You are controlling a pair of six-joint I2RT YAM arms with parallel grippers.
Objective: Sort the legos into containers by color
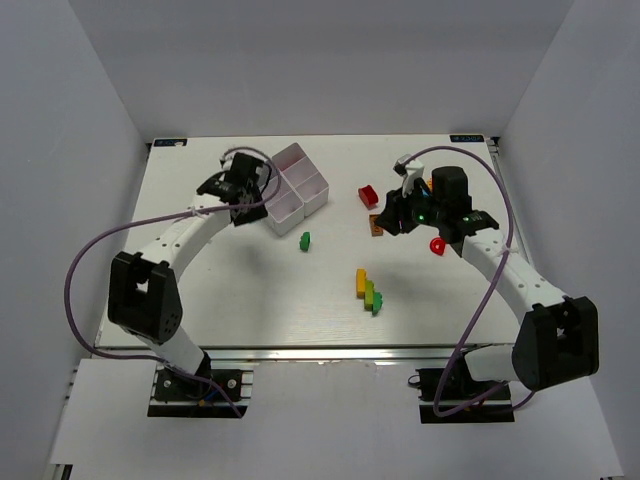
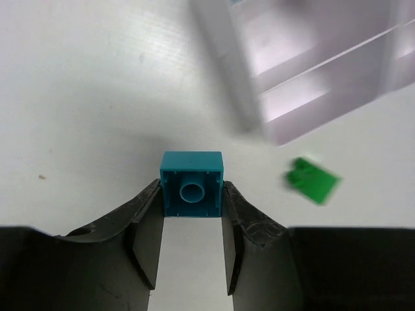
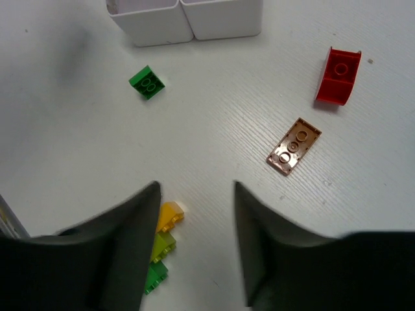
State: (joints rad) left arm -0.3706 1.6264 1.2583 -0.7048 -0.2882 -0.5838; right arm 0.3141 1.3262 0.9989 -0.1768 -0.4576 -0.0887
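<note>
My left gripper (image 2: 191,188) is shut on a teal lego (image 2: 191,170), held above the table beside the white containers (image 2: 305,71). In the top view this gripper (image 1: 248,200) sits at the left edge of the containers (image 1: 296,186). My right gripper (image 3: 196,188) stands open above the table with nothing between its fingers, at the right of the top view (image 1: 398,212). Loose legos lie below it: a green brick (image 3: 147,82), a red brick (image 3: 338,76), a brown plate (image 3: 294,146) and a joined yellow, lime and green stack (image 3: 162,243).
The green brick (image 2: 311,181) lies right of the left fingers. A red rounded piece (image 1: 437,245) lies by the right arm. The stack (image 1: 367,290) sits mid-table. White walls enclose the table on three sides.
</note>
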